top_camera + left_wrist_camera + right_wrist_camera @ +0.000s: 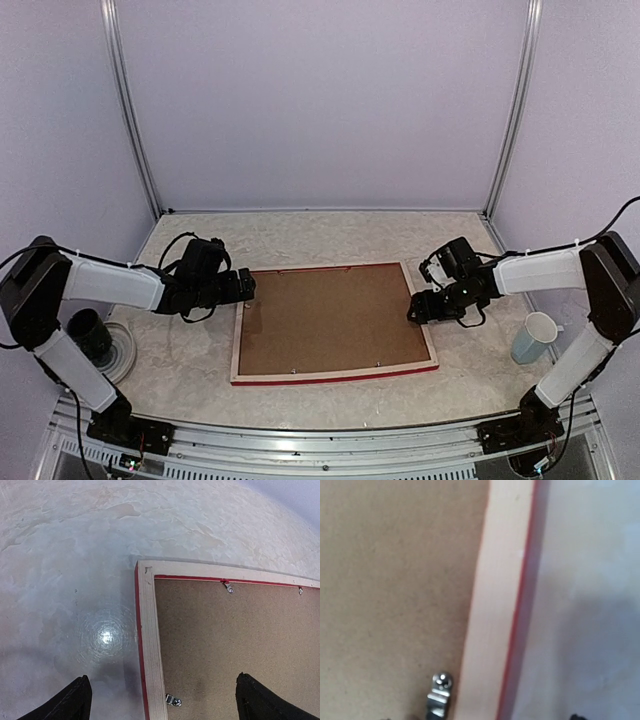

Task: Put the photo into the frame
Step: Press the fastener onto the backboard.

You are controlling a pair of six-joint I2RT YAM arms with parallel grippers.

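Observation:
The frame (336, 374) lies face down in the middle of the table, pale wood rails with a red edge. The brown backing board (330, 320) fills it, held by small metal clips (173, 700). The photo is hidden. My left gripper (245, 287) is open and hovers over the frame's left rail (149, 640), one finger (75, 700) over the table, the other over the board. My right gripper (415, 310) is open over the right rail (495, 605) beside a clip (439, 695); only its fingertip edges show at the bottom of the right wrist view.
A dark cup (90, 335) stands on a white plate at the left edge. A pale mug (535, 337) stands at the right edge. Enclosure walls close in the back and both sides.

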